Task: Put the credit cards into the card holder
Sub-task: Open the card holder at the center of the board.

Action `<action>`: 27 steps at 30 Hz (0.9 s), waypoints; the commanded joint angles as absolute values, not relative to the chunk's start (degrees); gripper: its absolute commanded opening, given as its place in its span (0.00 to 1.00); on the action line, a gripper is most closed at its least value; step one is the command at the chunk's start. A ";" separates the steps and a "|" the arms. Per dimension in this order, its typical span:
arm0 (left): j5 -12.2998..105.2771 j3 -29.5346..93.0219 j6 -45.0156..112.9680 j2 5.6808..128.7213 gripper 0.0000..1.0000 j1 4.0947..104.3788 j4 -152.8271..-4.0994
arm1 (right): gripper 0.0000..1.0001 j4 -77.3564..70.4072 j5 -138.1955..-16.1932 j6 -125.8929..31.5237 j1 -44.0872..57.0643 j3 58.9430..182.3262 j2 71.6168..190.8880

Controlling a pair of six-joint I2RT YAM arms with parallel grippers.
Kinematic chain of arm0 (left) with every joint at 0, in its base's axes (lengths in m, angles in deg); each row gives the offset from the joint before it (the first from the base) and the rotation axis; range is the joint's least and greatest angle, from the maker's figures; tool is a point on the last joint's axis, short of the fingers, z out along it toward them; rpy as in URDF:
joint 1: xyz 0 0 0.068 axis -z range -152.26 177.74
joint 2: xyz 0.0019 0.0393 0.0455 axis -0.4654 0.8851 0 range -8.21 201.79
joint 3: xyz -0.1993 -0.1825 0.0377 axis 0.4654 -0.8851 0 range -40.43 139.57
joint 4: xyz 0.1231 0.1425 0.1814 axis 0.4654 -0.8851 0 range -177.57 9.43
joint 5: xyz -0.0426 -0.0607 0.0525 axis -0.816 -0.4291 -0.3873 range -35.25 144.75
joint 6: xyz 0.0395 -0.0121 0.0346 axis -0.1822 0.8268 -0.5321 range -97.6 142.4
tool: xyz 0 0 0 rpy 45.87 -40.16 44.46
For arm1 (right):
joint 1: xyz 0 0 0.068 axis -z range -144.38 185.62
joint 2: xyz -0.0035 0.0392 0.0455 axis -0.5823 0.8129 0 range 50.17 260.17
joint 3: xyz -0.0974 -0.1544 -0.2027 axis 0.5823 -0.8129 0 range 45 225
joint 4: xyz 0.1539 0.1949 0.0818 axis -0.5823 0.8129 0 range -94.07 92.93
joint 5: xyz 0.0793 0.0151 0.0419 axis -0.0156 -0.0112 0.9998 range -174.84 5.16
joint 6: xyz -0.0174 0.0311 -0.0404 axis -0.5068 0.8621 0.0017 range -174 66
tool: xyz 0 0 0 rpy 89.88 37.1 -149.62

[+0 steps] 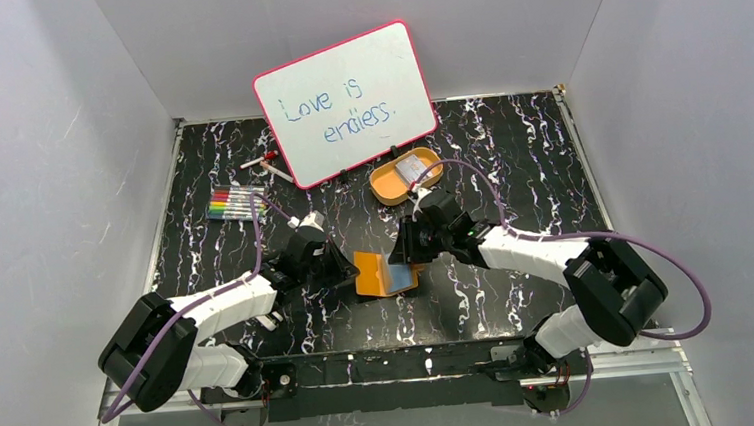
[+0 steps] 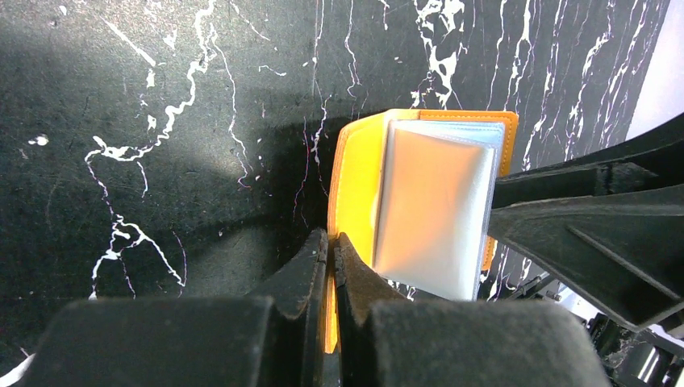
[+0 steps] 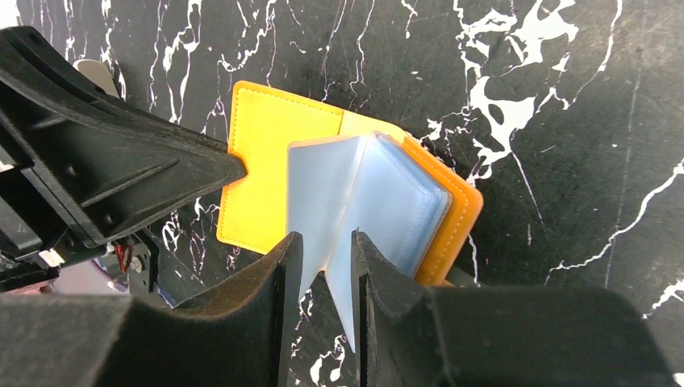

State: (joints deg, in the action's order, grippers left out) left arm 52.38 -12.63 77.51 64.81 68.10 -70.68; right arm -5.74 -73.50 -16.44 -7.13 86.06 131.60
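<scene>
On the far left of the table [image 1: 520, 163], I've got a row of markers [image 1: 235, 202] lying just in front of the whiteboard [image 1: 345, 103], which sits at the back.

Moving in from there, the left claw [image 2: 331, 242] is clamped tight on the edge of the holder's [image 1: 372, 275] left orange flap, no gap showing between the fingers. The holder lies open mid-table, right between the two claws, with its clear sleeves facing up.

Over on the right side, the right claw [image 3: 325, 256] is only narrowly apart. One pale leaf stands up between its fingers. It could be a sleeve or a card, I honestly can't tell. It doesn't look pinched, since there's a dark sliver of space next to it. The rest of the sleeves fan out over the right flap.

Behind the right claw, the orange tray [image 1: 388, 188] sits just beside the whiteboard's lower corner. The cards [image 1: 416, 168] look to be lying in it, apart from the holder.
</scene>
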 commanded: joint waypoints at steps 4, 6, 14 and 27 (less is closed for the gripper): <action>52.89 -13.09 77.07 64.50 0.00 68.34 -70.90 | 0.37 -8.49 -69.30 -17.24 -8.91 90.52 135.67; 53.01 -13.18 77.14 64.36 0.00 68.34 -71.20 | 0.37 -8.89 -68.99 -17.46 -9.75 91.16 136.94; 53.96 -13.06 76.58 61.85 0.00 68.34 -73.89 | 0.32 -5.77 -70.78 -19.47 -12.74 95.17 142.84; 60.30 -11.59 73.39 49.02 0.34 68.34 -82.43 | 0.33 -4.41 -74.55 -19.49 -14.61 97.05 146.76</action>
